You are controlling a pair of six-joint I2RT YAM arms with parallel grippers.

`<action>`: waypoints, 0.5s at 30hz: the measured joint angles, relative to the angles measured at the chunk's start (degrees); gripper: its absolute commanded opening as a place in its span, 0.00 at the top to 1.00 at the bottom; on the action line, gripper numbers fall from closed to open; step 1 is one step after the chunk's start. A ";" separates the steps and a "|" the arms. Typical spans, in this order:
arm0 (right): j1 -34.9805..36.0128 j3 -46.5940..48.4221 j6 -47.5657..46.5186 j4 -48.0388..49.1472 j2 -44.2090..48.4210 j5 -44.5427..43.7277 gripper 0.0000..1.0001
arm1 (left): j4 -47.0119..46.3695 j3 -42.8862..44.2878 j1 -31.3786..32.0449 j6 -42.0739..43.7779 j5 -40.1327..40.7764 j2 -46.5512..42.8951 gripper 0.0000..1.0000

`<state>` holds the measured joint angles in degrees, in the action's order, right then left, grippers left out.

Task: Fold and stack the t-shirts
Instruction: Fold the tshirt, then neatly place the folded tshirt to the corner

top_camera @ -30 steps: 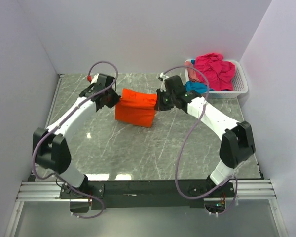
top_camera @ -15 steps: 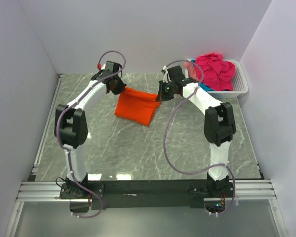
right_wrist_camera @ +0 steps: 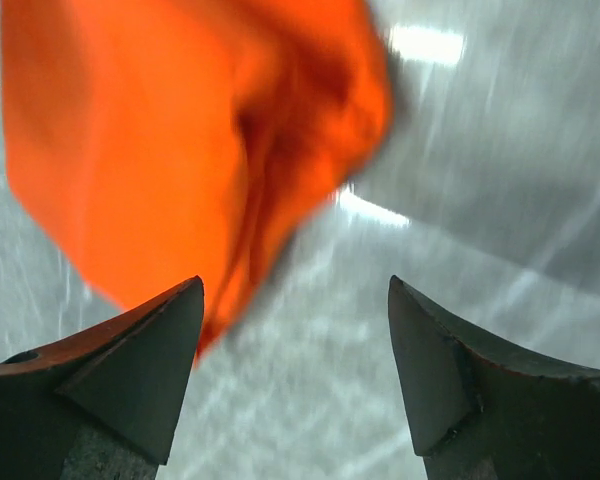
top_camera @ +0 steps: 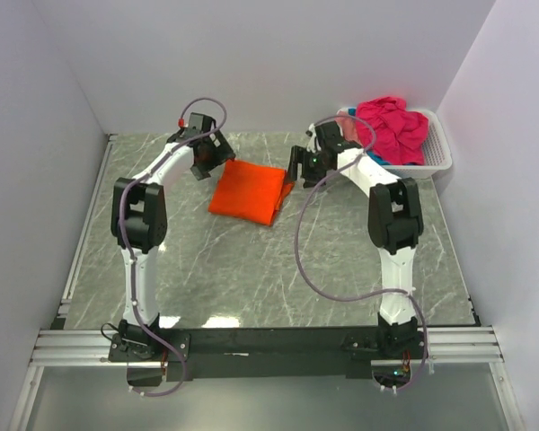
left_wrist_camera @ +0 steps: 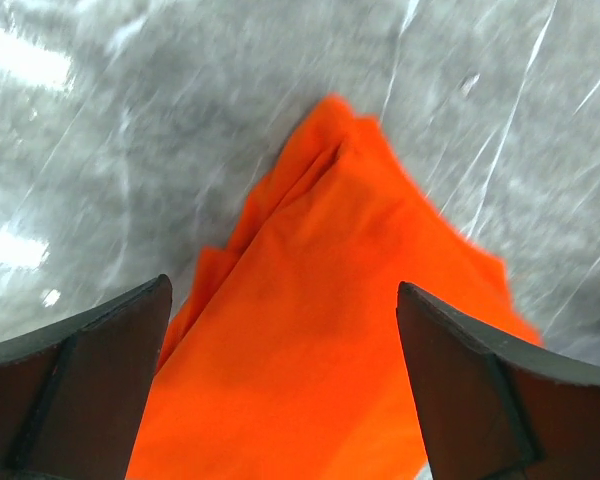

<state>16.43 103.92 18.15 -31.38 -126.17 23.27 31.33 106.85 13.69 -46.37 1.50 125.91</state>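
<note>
The folded orange t-shirt [top_camera: 248, 190] lies flat on the grey marble table [top_camera: 251, 269], toward the back. My left gripper [top_camera: 217, 158] is just off its back left corner, jaws open, with the orange t-shirt [left_wrist_camera: 320, 330] lying loose on the table below them. My right gripper [top_camera: 294, 171] is at the shirt's back right corner, also open, and the orange t-shirt [right_wrist_camera: 170, 140] falls away blurred ahead of its fingers. More t-shirts, a magenta one [top_camera: 391, 126] over a teal one [top_camera: 359, 160], sit heaped in the basket.
A white slatted basket [top_camera: 436, 153] stands at the back right corner of the table. White walls close in the table at the back and on both sides. Both arms stretch toward the rear of the table.
Both grippers went from shut on the orange t-shirt's top corners to open. The shirt, which hung between them, has dropped flat onto the table farther back.
</note>
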 measured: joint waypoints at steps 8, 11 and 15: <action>2.47 -20.48 0.46 4.46 16.33 -0.35 0.18 | -0.90 -7.78 0.26 8.02 0.02 -5.31 0.01; 4.04 -26.45 0.35 6.93 21.92 -0.28 0.18 | -1.05 -8.07 0.26 11.10 -0.68 -5.16 0.01; 5.75 -32.33 -0.02 8.92 28.24 -0.39 0.18 | -1.09 -7.76 0.26 13.70 -1.70 -4.26 0.11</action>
<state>22.17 71.59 18.13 -22.46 -97.93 22.87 30.24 99.09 13.96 -32.67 -0.21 121.64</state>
